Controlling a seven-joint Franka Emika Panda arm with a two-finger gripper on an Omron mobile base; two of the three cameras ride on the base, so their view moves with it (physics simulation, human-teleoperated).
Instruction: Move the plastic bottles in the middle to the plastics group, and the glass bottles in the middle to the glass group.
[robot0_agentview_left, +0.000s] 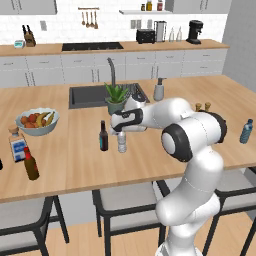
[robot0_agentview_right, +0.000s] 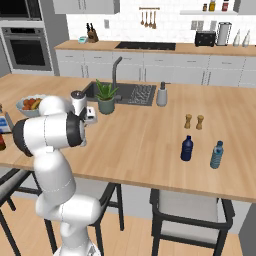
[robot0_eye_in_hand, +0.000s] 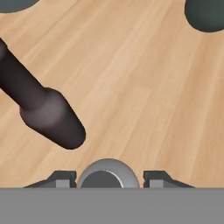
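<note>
The clear water bottle (robot0_agentview_left: 122, 143) with its white cap (robot0_eye_in_hand: 108, 171) stands mid-counter. My gripper (robot0_agentview_left: 122, 132) hangs straight above it, open, with one fingertip (robot0_eye_in_hand: 65, 179) on each side of the cap. Just left of it stands the near-black bottle (robot0_agentview_left: 103, 136), which leans across the hand view (robot0_eye_in_hand: 48, 114). The brown bottle with a red cap (robot0_agentview_left: 31, 164) stands at the far left beside the flat blue-labelled bottle (robot0_agentview_left: 17, 145). Far to the right are the dark-blue bottle (robot0_agentview_right: 186, 148) and the light-blue bottle (robot0_agentview_right: 217, 154), the latter also near the right edge (robot0_agentview_left: 246, 131).
A fruit bowl (robot0_agentview_left: 37, 120) sits behind the flat bottle. A potted plant (robot0_agentview_left: 116, 98), the sink (robot0_agentview_left: 90, 95) and a soap dispenser (robot0_agentview_left: 159, 90) lie behind my hand. Two wooden shakers (robot0_agentview_right: 194, 121) stand behind the plastic bottles. Stools line the counter's near edge.
</note>
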